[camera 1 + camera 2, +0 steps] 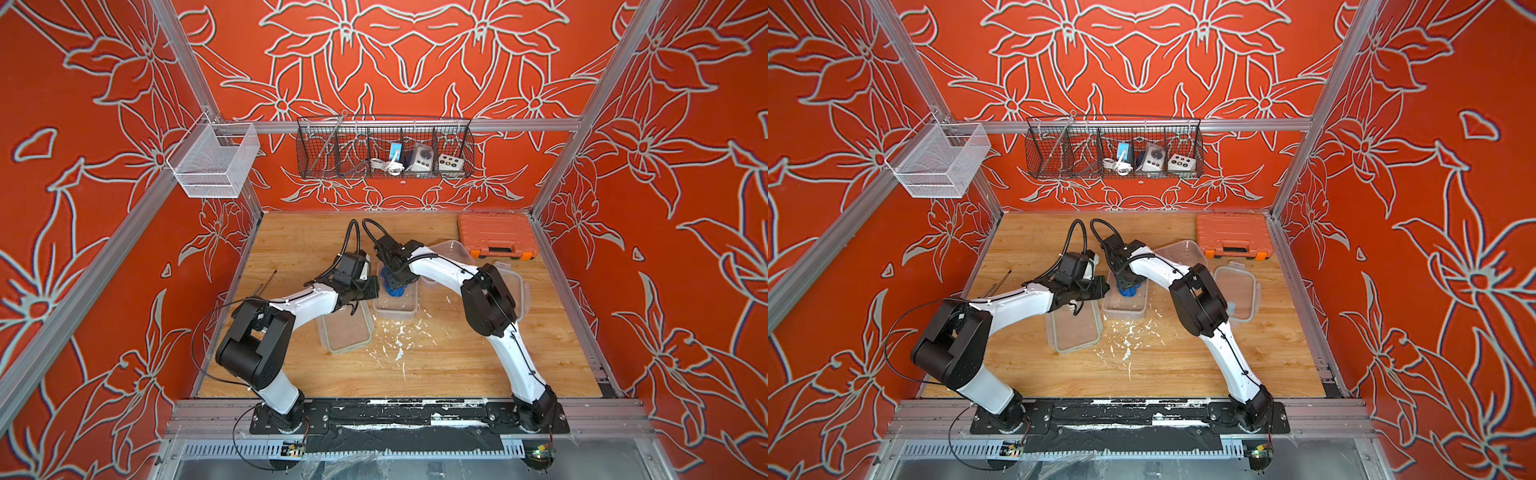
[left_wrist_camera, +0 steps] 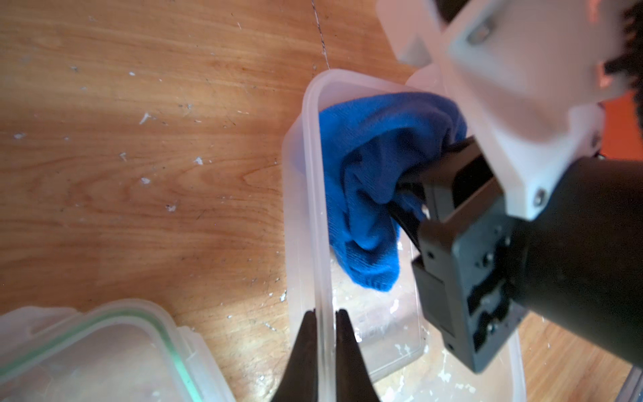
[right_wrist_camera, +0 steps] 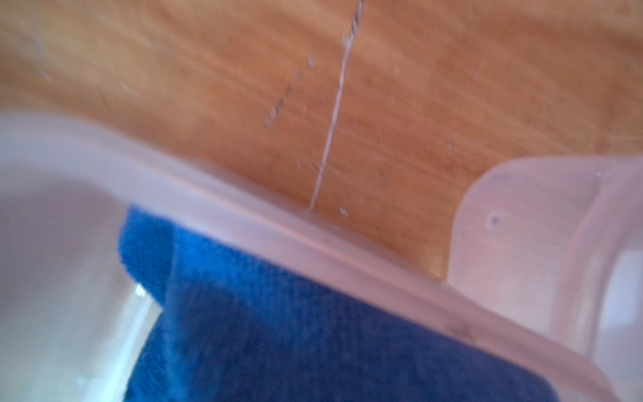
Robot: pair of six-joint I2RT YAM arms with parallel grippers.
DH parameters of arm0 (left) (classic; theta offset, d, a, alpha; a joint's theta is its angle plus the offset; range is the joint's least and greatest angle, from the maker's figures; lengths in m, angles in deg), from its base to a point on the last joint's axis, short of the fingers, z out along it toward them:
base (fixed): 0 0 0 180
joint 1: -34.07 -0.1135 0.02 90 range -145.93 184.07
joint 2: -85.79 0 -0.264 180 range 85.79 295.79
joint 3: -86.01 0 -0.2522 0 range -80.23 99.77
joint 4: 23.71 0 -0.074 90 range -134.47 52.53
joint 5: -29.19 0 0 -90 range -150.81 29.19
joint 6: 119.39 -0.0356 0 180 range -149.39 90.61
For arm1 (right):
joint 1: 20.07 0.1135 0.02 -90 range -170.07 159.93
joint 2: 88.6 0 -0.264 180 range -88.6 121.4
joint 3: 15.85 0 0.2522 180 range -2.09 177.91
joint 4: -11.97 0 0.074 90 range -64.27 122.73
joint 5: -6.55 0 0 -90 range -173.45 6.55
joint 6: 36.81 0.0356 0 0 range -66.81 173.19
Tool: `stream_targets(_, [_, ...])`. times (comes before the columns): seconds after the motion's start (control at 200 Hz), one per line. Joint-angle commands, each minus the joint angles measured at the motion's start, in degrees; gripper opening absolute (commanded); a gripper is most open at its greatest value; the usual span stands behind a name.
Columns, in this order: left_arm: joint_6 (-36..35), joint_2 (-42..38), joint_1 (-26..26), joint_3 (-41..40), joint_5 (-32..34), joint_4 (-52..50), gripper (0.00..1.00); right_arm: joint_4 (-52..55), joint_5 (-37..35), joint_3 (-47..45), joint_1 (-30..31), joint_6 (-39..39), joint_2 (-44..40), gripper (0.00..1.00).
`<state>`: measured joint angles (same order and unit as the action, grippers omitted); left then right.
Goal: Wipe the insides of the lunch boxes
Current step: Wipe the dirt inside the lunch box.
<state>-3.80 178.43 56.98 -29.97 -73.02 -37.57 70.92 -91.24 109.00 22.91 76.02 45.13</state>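
the left gripper [image 2: 326,315] is pinched shut on the side wall of the held lunch box [image 1: 397,308], which sits mid-way across the wooden table [image 1: 291,249]; the right gripper [image 2: 403,195] is clenched on a blue cloth [image 2: 368,174] pressed inside that box, in its far half; the second lunch box [image 1: 455,250] lies behind the right arm, near the orange tool case [image 1: 494,235]; white scraps [image 1: 399,336] litter the wood nearby

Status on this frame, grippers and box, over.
Left gripper shut on lunch box rim. Right gripper shut on blue cloth inside it. White flecks on its floor; nothing blocking.
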Motion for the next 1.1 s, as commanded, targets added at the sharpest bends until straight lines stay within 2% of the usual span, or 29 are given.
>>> stream_targets(0.0, [-1.15,1.11,0.7,-0.05,-1.34,-0.52,0.08,-11.88,9.05,-1.38,-0.45,4.73,2.35,0.0])
stream_targets(0.085, [-1.01,1.48,0.73,0.21,-1.1,-0.69,0.08,-14.19,18.1,-0.96,-0.09,5.29,3.61,0.0])
stream_targets(0.32, [0.43,2.86,0.23,0.91,-0.25,-1.13,0.08,-14.94,30.76,-8.92,2.63,1.38,-0.48,0.0])
stream_targets(0.415, [1.64,3.44,-0.95,1.58,-0.41,-1.56,0.08,-11.77,28.29,-13.38,2.53,-0.83,-5.31,0.0])
stream_targets(0.54, [1.63,3.9,-2.16,3.29,0.43,-3.44,0.08,-6.84,20.83,-17.35,2.04,-4.6,-14.83,0.0])
stream_targets(0.686, [1.63,3.51,-2.61,4.33,1.32,-4.16,0.09,-5.2,20.2,-19.22,0.69,-5.06,-27.56,0.0])
stream_targets(0.896, [1.64,2.41,-2.7,5.04,2.01,-5.61,0.12,7.22,16.19,-16.36,-0.56,-8.26,-39.95,0.0])
stream_targets(1.001, [2.01,1.52,-2.7,4.71,2.81,-5.49,0.13,9.65,14.16,-20.31,-1.9,-9.25,-46.03,0.0])
stream_targets(1.096, [2.3,1.16,-2.7,4.67,2.99,-5.36,0.19,9.96,14.71,-26.46,-2.79,-9.3,-49.47,0.0])
